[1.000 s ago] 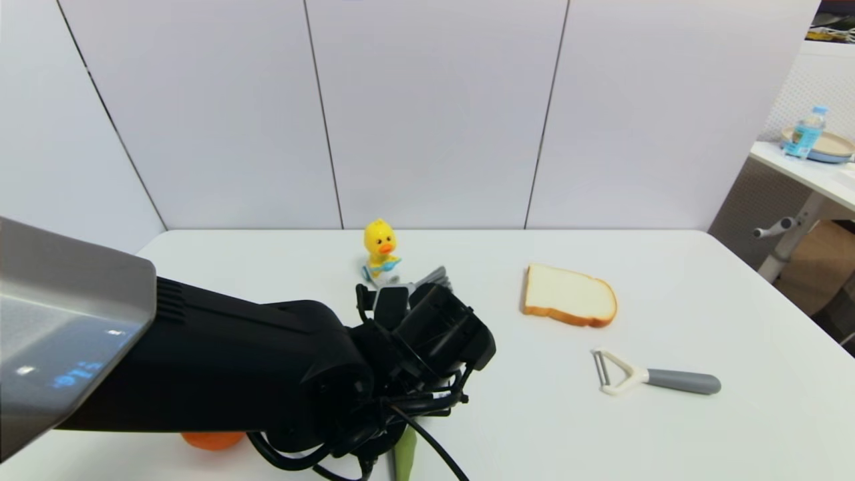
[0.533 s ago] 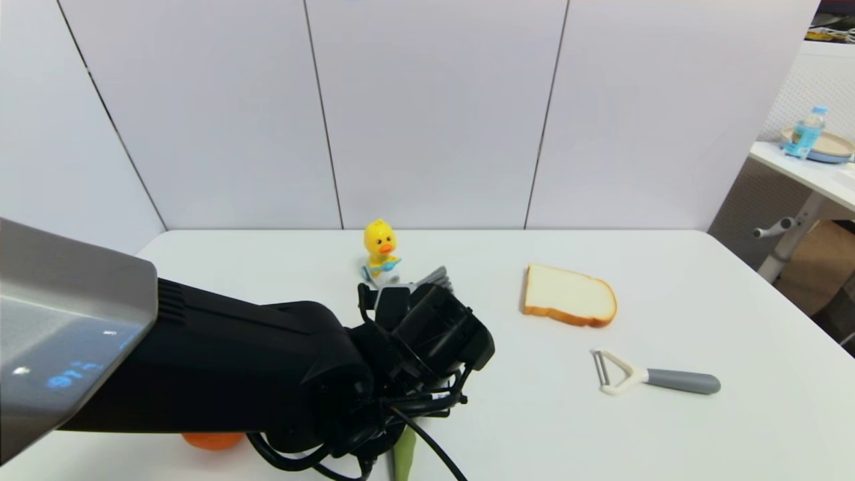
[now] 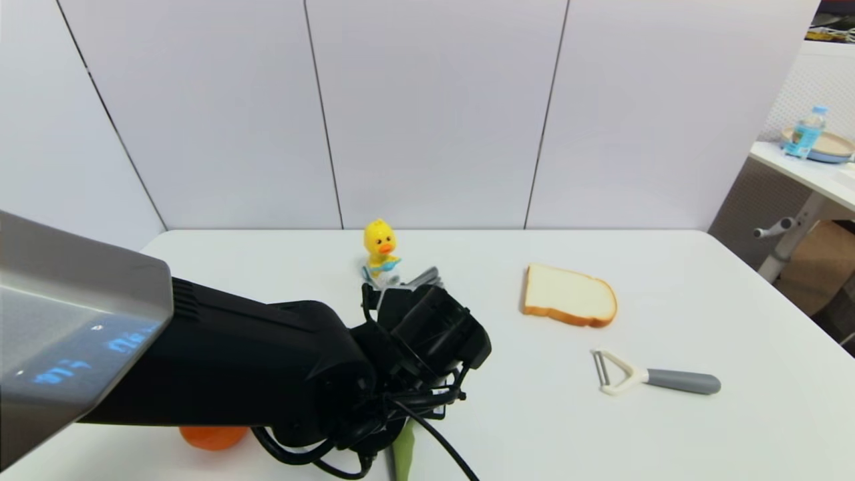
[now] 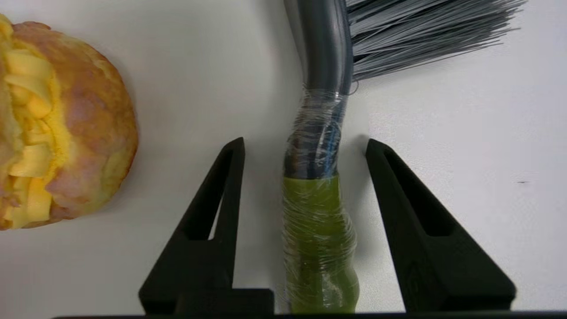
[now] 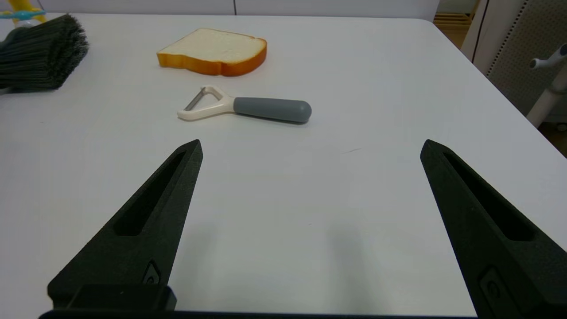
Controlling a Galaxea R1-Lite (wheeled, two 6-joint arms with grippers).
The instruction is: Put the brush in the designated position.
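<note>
- Left gripper (image 4: 304,146): fingers open, one each side of the brush (image 4: 320,146), not touching it.
- Brush lies flat on tabletop (image 4: 443,133) betw. the fingers, where green handle meets dark neck; bristles fan away from gripper.
- Yellow bun (image 4: 57,128) beside brush, apart.
- Right gripper (image 5: 310,148): fingers wide open, holding nothing, well above tabletop.
- Further out: peeler (image 5: 248,106), bread slice (image 5: 215,55), duck toy (image 3: 381,248).

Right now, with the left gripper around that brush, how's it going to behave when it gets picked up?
The brush looks rigid along its neck, so it should lift as one piece. Its handle is wrapped in glossy film, so it may slip between the open left gripper fingers. The bristle end could sag downward, since the grip sits behind it.
</note>
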